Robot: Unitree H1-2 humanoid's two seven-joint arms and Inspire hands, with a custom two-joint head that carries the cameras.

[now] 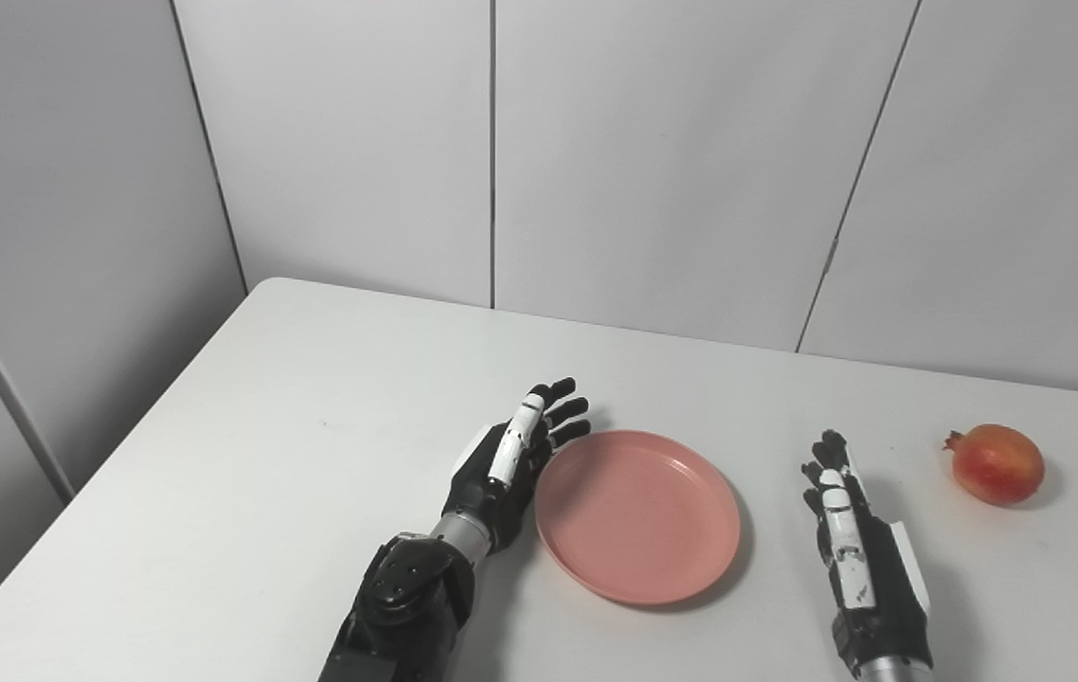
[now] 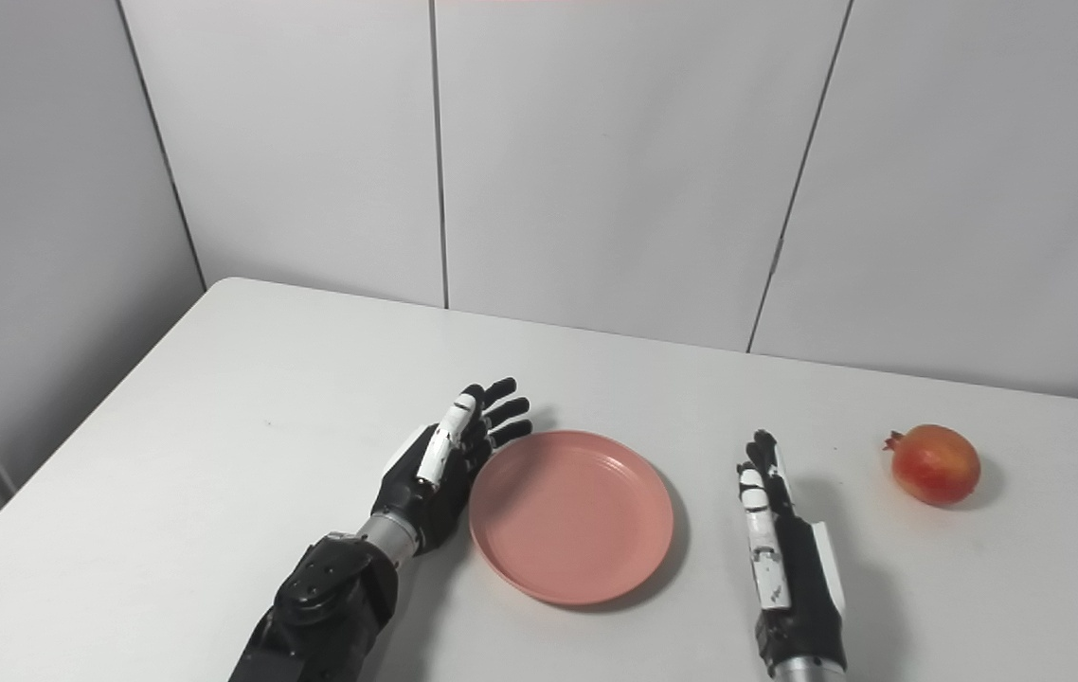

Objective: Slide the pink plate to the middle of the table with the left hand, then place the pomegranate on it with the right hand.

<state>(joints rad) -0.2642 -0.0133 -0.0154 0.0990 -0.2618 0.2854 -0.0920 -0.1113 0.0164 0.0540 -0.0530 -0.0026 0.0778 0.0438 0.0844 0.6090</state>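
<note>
left eye view: one pink plate, one pomegranate, left hand and right hand both spread, empty.

A: The light is bright and even — it seems to come from above, with no glare on the white table.

B: Yes. Shadows are soft and short; one lies just right of the pink plate, another beside the pomegranate. Both views are sharp — edges show little distortion.
</note>
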